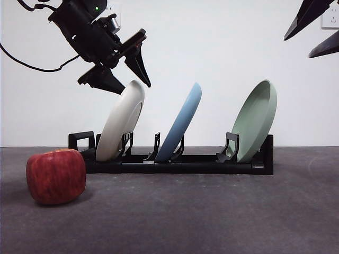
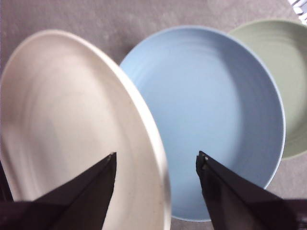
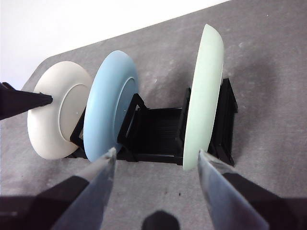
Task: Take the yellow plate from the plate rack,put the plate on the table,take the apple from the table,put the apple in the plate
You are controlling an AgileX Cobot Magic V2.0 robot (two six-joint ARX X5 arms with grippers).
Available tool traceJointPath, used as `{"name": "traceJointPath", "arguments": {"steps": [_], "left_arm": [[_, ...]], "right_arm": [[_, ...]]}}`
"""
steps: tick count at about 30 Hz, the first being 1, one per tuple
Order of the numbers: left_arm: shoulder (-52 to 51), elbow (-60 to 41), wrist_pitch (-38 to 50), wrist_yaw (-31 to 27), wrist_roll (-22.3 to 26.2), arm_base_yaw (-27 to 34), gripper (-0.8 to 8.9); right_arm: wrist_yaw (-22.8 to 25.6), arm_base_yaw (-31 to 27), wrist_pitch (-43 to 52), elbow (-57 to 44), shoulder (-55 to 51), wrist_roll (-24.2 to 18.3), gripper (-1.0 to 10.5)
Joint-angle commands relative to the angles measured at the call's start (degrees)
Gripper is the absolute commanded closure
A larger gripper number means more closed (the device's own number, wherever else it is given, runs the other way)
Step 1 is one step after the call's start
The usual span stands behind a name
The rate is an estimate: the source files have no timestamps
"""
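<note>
The yellow plate (image 1: 122,124) is cream and leans in the left slot of the black plate rack (image 1: 180,163). My left gripper (image 1: 133,86) is open, with one jaw on each side of the plate's top rim. In the left wrist view the rim of the plate (image 2: 67,124) runs between the open jaws of the left gripper (image 2: 156,160). The red apple (image 1: 55,176) sits on the table (image 1: 212,217) at the front left of the rack. My right gripper (image 1: 323,32) is open and empty, high at the right. In its own view the right gripper (image 3: 156,155) is above the rack (image 3: 158,129).
A light blue plate (image 1: 183,124) leans in the middle slot and a pale green plate (image 1: 257,121) in the right slot. Both also show in the left wrist view, the blue plate (image 2: 206,115) right behind the cream one. A white wall stands behind the rack.
</note>
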Motion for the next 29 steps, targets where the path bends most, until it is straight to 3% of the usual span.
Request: {"name": "traceJointPath", "arguments": {"steps": [1, 3, 7, 21, 29], "left_arm": [[0.13, 1.14, -0.09, 0.11, 0.72, 0.07, 5.36], [0.13, 2.08, -1.07, 0.11, 0.79, 0.11, 5.73], [0.13, 3.02, -1.70, 0.66, 2.01, 0.09, 8.21], [-0.33, 3.21, -5.35, 0.66, 3.74, 0.17, 8.22], [-8.20, 3.23, -6.12, 0.70, 4.26, -1.68, 8.22]], "right_arm": [[-0.02, 0.13, 0.28, 0.20, 0.17, -0.52, 6.6], [-0.02, 0.13, 0.28, 0.20, 0.17, -0.52, 6.6], [0.13, 0.13, 0.31, 0.20, 0.17, -0.52, 6.6], [0.13, 0.13, 0.28, 0.20, 0.17, -0.50, 6.6], [0.13, 0.13, 0.28, 0.20, 0.17, -0.50, 6.6]]}}
